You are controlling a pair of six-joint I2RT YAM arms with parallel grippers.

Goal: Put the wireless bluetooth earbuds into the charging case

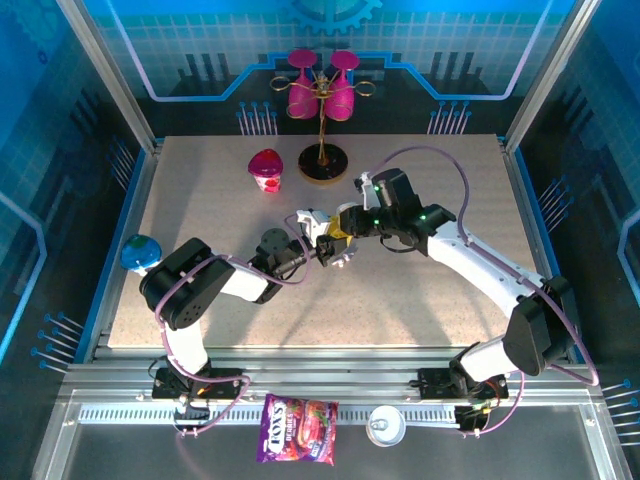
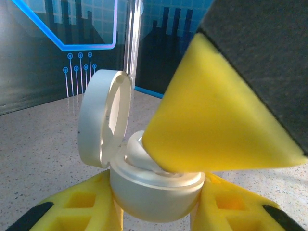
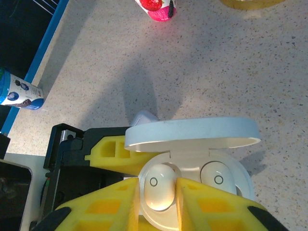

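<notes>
Two pincers crowded onto one tiny case

Our left gripper [image 2: 156, 214] clamps the white pebble-shaped plastic charging case [image 2: 154, 195] by its base, with the lid [image 2: 103, 118] flipped up. Our right gripper [image 3: 158, 195] is pinched narrow around a glossy white plastic earbud [image 3: 159, 185] seated in one pocket, and a second earbud [image 3: 219, 179] sits beside it. From above we can barely make out the case. In the left wrist view the right gripper's yellow foam finger [image 2: 216, 120] blocks part of the case's inside.

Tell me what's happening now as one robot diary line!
left claw: grips open charging case | right claw: grips earbud at case socket | second earbud: seated beside it
</notes>
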